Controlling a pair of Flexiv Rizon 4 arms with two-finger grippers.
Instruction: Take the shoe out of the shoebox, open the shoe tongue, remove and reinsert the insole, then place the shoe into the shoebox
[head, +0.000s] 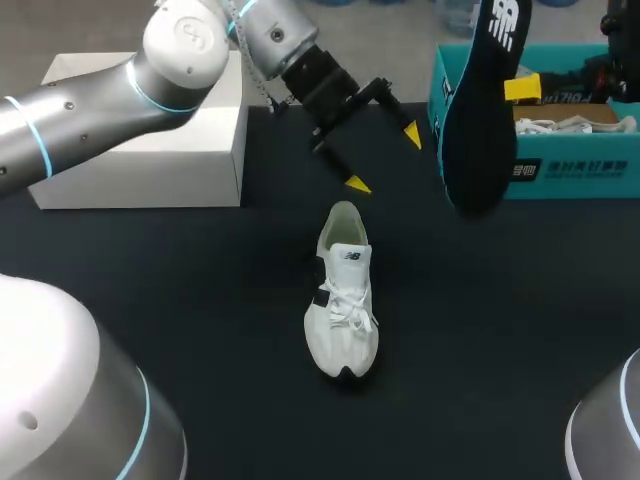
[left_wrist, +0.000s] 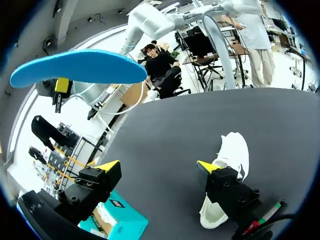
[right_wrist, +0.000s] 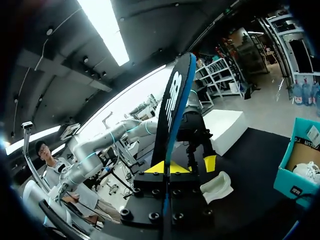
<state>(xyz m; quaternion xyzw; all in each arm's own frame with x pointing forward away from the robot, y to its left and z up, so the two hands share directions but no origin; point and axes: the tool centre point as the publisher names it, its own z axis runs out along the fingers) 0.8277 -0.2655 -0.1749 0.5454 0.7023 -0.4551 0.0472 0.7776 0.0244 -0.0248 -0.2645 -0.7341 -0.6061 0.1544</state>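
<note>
A white sneaker (head: 341, 300) lies on the black table, toe toward me, its heel opening facing away. My left gripper (head: 385, 158) hangs open high above the table, behind the heel; in the left wrist view its fingers (left_wrist: 107, 166) stand wide apart, with the sneaker (left_wrist: 229, 162) beside one finger. My right gripper (head: 515, 88) is shut on the insole (head: 480, 110), held upright in the air in front of the teal shoebox (head: 570, 165). In the right wrist view the insole (right_wrist: 172, 110) stands edge-on between the yellow tips of the right gripper (right_wrist: 165, 168), with the sneaker (right_wrist: 216, 187) below.
A white box (head: 150, 150) stands at the back left, under my left arm. The teal shoebox (right_wrist: 300, 170) at the back right holds white paper and another shoe. Open black table surrounds the sneaker.
</note>
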